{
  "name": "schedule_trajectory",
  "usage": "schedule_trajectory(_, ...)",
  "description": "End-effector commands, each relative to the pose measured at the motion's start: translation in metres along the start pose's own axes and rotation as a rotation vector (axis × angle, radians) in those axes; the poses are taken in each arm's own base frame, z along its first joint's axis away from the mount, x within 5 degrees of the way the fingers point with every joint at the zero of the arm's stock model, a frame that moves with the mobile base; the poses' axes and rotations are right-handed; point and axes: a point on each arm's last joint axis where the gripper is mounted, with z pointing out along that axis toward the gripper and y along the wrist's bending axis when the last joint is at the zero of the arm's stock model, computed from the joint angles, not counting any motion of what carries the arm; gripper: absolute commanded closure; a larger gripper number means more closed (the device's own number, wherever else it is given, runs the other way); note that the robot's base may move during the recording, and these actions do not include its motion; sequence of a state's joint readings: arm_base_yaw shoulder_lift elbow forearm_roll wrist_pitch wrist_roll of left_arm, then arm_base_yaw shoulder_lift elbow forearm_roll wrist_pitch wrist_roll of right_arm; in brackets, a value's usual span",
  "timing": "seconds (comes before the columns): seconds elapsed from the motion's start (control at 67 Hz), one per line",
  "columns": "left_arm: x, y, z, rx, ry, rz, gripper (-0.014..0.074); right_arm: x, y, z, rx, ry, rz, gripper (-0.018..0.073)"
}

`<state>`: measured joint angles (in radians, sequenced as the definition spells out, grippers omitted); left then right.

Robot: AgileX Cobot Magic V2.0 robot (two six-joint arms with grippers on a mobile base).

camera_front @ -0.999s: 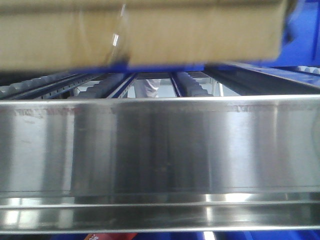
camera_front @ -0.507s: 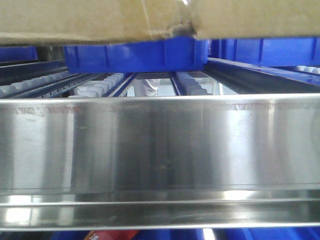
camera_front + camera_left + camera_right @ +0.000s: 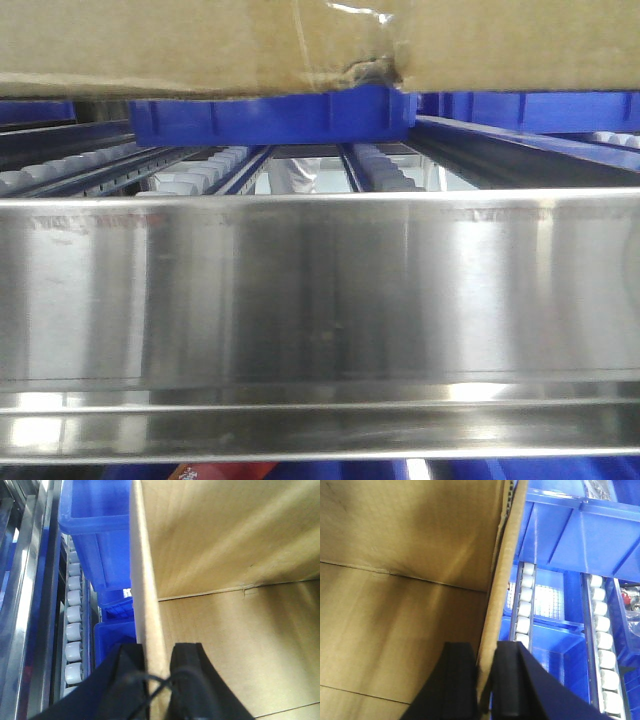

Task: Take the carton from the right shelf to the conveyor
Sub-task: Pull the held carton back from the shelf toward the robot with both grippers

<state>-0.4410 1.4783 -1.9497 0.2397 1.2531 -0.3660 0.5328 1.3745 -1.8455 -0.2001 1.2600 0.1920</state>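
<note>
The brown carton (image 3: 200,45) fills the top of the front view, lifted above the right shelf (image 3: 320,290) with its steel front band and blue roller rails. Clear tape and a torn notch show on its lower edge. In the left wrist view my left gripper (image 3: 157,652) is shut on the carton's (image 3: 225,580) left wall, one finger inside and one outside. My right gripper (image 3: 485,652) is shut on the carton's (image 3: 395,580) right wall in the same way. The conveyor is out of view.
A blue plastic bin (image 3: 270,115) sits on the rollers (image 3: 200,175) just behind and below the carton. More blue bins (image 3: 100,510) stand beside the carton's left wall, and others (image 3: 575,530) beside its right wall, with roller rails (image 3: 602,635) between them.
The carton has risen from the rails, uncovering the blue bin behind it. Over the last half second it has stayed at almost the same height.
</note>
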Motion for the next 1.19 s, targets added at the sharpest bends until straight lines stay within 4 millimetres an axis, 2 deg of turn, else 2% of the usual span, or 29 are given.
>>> schedule_trajectory(0.0, -0.002, -0.007, -0.005, 0.056, -0.027, -0.009, 0.0615, -0.003, -0.001, -0.005, -0.001, -0.05, -0.018, 0.0627)
schedule_trajectory(0.388, -0.002, -0.007, -0.005, 0.056, -0.027, -0.009, 0.0615, -0.003, -0.001, -0.005, -0.001, -0.05, -0.018, 0.0627)
schedule_trajectory(0.761, -0.002, -0.007, -0.005, 0.056, -0.027, -0.009, 0.0615, -0.015, 0.001, -0.006, -0.024, -0.176, -0.019, 0.0627)
schedule_trajectory(1.178, -0.002, -0.006, -0.005, 0.051, -0.029, -0.007, 0.0615, -0.015, 0.001, -0.006, -0.025, -0.181, -0.019, 0.0627)
